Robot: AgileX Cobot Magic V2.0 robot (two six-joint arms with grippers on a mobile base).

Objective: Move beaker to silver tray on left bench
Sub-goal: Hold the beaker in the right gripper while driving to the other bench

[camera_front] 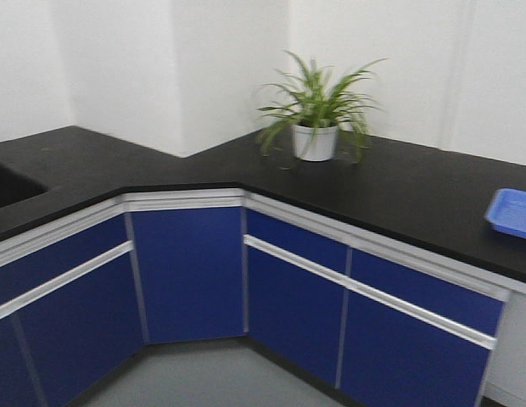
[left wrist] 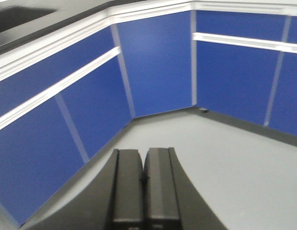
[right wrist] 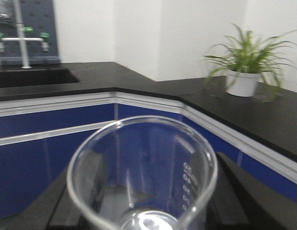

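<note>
Your right claw (right wrist: pixel 149 194) holds the beaker (right wrist: pixel 141 165) aloft, left claw (left wrist: pixel 142 179) pinched empty; silver tray unseen, placement remains.

The left end effector (left wrist: pixel 143 159) hangs over the grey floor (left wrist: pixel 244 172), its two dark fingers (left wrist: pixel 127 187) pressed together. Blue cabinet doors (left wrist: pixel 158 67) with white trims (left wrist: pixel 57 88) stand below the black desk (left wrist: pixel 24 19) edge.

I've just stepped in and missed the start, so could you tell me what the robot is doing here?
The right gripper holds the beaker, apparently empty and upright, in front of the blue cabinets. The left gripper is shut on nothing. Ahead, the black bench carries a potted plant and a blue tray; no silver tray is in view yet.
</note>
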